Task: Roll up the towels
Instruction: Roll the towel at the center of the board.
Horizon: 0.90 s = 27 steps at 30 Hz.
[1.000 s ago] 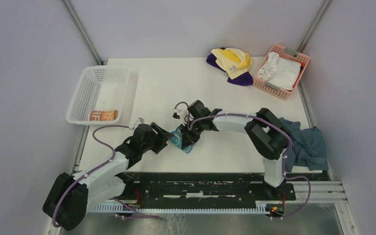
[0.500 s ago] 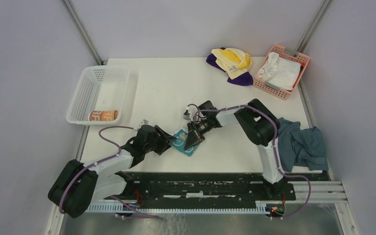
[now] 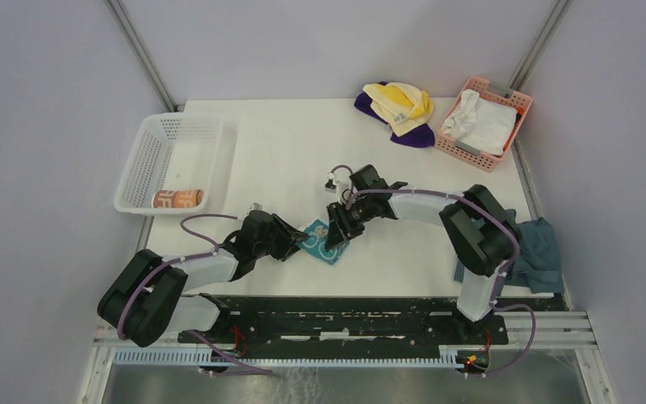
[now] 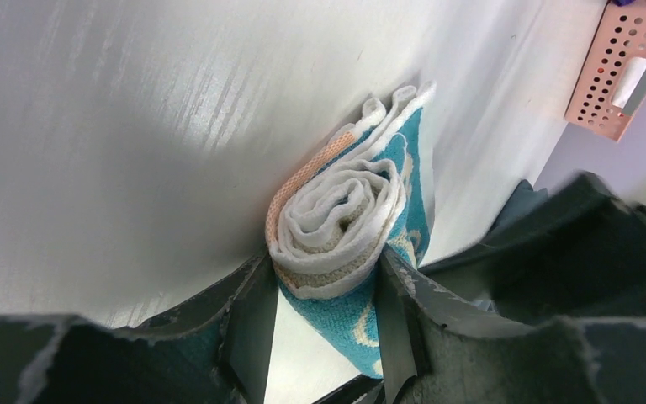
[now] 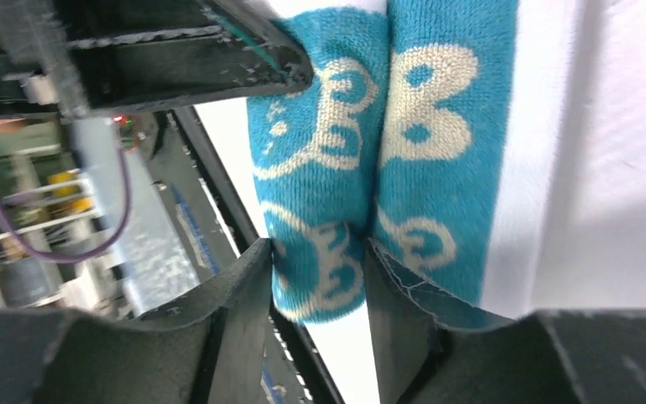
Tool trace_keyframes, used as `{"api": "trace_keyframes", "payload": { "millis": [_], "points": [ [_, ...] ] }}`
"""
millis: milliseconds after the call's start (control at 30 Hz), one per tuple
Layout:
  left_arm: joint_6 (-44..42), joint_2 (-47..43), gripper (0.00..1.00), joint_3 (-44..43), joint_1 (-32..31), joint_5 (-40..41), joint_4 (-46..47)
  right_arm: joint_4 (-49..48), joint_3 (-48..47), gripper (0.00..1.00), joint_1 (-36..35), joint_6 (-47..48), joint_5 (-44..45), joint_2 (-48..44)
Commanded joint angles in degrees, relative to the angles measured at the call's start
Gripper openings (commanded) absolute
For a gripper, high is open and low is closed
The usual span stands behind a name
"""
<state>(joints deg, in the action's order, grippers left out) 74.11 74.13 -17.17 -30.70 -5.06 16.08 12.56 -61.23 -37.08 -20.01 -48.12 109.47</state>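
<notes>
The teal towel (image 3: 324, 242) is judged only partly rolled, at the near centre of the tabletop (image 3: 286, 151).
Its end is pinched by the left hand (image 4: 323, 282); the right hand (image 5: 315, 261) is set astride it, grip not discernible. A firm hold is needed next to keep it wound.

A lab test cell: plain grey walls (image 3: 42, 126), metal framing (image 3: 140, 50), white table (image 3: 277, 151).

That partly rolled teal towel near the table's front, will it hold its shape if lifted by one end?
Probably not: the teal towel is soft terry, loosely coiled, so it would likely sag and unroll. It looks light and fuzzy, unlikely to slip.
</notes>
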Motion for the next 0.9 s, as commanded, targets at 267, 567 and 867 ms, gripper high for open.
{"api": "trace_keyframes", "payload": {
  "millis": [267, 567, 867],
  "points": [
    [-0.6, 1.4, 0.51, -1.1, -0.3, 3.9, -8.0, 3.6, 1.9, 0.56, -18.1, 18.9, 47.8, -19.9],
    [-0.9, 1.9, 0.52, -1.4, -0.3, 4.1, -8.0, 8.6, -3.2, 0.57, -26.6, 22.8, 58.7, -10.1],
    [-1.1, 2.4, 0.55, -1.6, -0.3, 4.2, -7.6, 13.0, -3.4, 0.55, -27.6, 22.4, 63.1, -1.6]
  ]
}}
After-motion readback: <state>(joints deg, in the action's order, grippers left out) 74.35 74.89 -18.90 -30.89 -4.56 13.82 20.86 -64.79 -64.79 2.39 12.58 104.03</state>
